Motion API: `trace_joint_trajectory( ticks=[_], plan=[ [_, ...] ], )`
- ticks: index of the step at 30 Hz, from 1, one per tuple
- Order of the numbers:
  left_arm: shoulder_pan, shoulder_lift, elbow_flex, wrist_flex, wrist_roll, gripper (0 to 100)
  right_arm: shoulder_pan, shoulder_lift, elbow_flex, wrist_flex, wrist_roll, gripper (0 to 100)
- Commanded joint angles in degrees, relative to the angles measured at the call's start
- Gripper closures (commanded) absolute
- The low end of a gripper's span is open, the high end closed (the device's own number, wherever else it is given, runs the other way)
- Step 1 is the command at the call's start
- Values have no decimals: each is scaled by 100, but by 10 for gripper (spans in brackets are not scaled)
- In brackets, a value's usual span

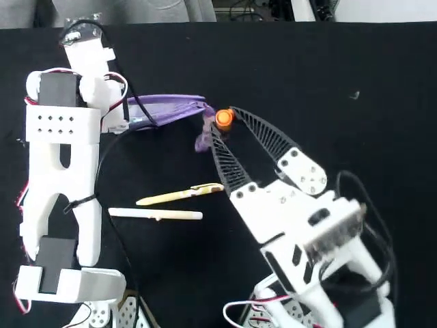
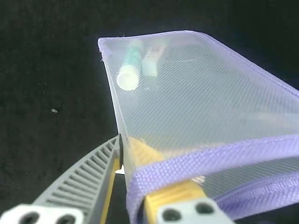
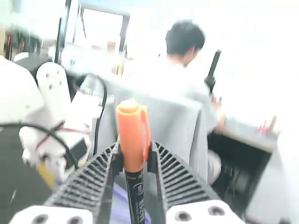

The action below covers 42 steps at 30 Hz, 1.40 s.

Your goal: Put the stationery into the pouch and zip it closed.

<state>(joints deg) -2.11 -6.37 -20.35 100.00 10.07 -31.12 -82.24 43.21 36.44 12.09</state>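
Left pincer (image 2: 124, 145): closed on the corner of a clear mesh-plastic pouch (image 2: 201, 102) with a purple fabric zip band. The grey ribbed finger is on one face, the yellow-padded finger on the other, and the pouch is lifted off the black worktop (image 1: 328, 82). A white-capped green tube and a small whitish block lie side by side inside the pouch, at the end far from this pincer. Right pincer (image 1: 222, 121): black ribbed fingers clamped on a black pen with an orange clip cap (image 3: 132, 130), cap sticking out past the fingertips. In the high view that cap sits right at the pouch end farthest from the left pincer, beside a dangling purple tab; cannot tell if cap and pouch touch, or if the zip is open. A slim yellow pen (image 1: 179, 196) lies flat on the worktop, one end just beside the outer face of a right pincer finger, back from its tip. A cream-white pen (image 1: 156, 214) lies next to the yellow one, on the side away from the pouch, apart from both pincers.
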Motion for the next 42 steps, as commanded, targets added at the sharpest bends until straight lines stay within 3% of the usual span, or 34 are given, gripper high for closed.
trace_joint_trajectory(
  ticks=[1, 13, 22, 35, 42],
  plan=[
    [84, -97, -295, 44, 97, 971, -114, -725, 1033, -1292, -211, 974],
    [84, -70, -330, 26, 114, 971, -475, -593, 2475, -4070, -475, 987],
    [233, -62, -295, 26, 123, 971, -536, 752, 2853, -5591, -607, 987],
    [233, -62, -286, 35, 97, 971, -211, 2211, 3292, -6365, -607, 982],
    [224, -62, -180, 44, 97, 971, -158, 3451, 3046, -6549, -659, 776]
  ],
)
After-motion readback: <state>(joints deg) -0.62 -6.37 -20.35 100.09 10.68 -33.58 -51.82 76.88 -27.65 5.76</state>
